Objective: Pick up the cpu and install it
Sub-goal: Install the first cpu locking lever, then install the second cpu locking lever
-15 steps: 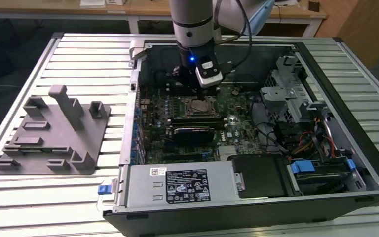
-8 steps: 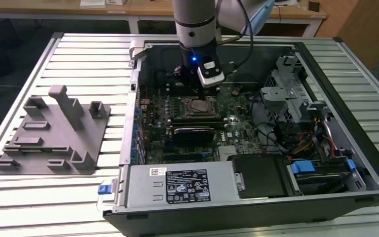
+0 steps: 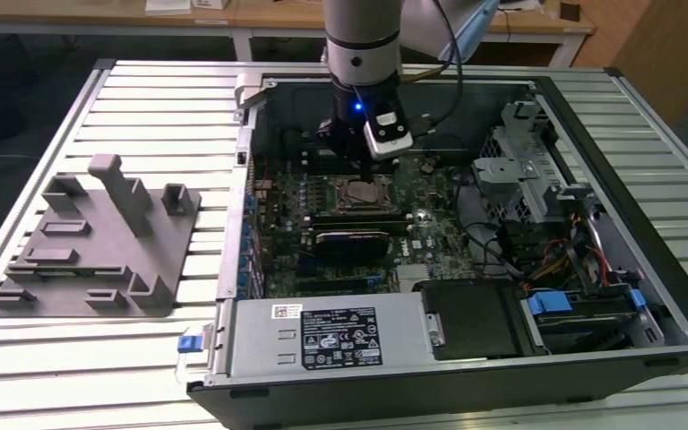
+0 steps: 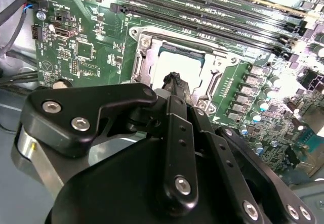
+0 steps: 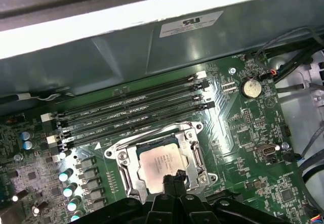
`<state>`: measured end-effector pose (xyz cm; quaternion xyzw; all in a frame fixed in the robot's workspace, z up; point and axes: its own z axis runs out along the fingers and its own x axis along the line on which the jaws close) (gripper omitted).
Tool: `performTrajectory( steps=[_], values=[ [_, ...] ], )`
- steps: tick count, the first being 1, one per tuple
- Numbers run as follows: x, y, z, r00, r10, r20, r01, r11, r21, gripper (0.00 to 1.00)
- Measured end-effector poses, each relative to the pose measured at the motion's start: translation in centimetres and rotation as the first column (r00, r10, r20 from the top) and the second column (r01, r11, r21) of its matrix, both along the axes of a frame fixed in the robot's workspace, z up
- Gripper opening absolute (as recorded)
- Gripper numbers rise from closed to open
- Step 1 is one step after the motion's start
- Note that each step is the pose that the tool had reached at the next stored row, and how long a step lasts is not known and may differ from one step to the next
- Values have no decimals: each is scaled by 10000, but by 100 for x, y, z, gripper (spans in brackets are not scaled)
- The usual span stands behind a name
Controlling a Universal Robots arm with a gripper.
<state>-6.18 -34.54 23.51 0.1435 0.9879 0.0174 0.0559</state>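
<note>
The cpu (image 5: 158, 162) is a silvery square chip lying flat inside the metal-framed socket (image 5: 123, 162) on the green motherboard; in the second wrist view the cpu (image 4: 178, 67) looks bright and pale. My gripper (image 5: 173, 177) hovers just above one edge of the chip, its two dark fingertips (image 4: 175, 81) pressed together with nothing between them. In the exterior view the gripper (image 3: 351, 158) hangs inside the open computer case, directly over the socket (image 3: 362, 192).
Memory slots (image 5: 131, 114) run beside the socket, with capacitors (image 5: 68, 176) close by. The case wall (image 3: 244, 179) and drive cage (image 3: 523, 170) bound the board. A grey fixture block (image 3: 93, 242) sits on the slatted table at the exterior view's left.
</note>
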Motion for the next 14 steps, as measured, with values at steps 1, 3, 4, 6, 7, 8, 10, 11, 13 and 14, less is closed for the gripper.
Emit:
performTrajectory(
  steps=[1, 3, 4, 6, 7, 8, 10, 11, 13, 14],
  values=[
    [1, 1, -1, 10000, 0, -2, 0, 10000, 1, 11],
    [1, 0, -1, 10000, 0, -5, 0, 10000, 1, 11],
    [0, 1, -1, 10000, 0, -5, 0, 10000, 2, 11],
    [0, 0, -1, 10000, 1, -6, -1, 10000, 1, 11],
    [1, 1, -1, 10000, 0, -9, 0, 10000, 2, 11],
    [0, 0, -1, 10000, 0, -13, 0, 10000, 1, 11],
    [1, 1, -1, 10000, 0, -13, 0, 10000, 1, 11],
    [1, 0, -1, 10000, 0, -14, 0, 10000, 1, 11],
    [1, 0, -1, 10000, 0, -14, 0, 10000, 1, 11],
    [1, 1, -1, 10000, 1, -14, -1, 10000, 1, 11]
  ],
)
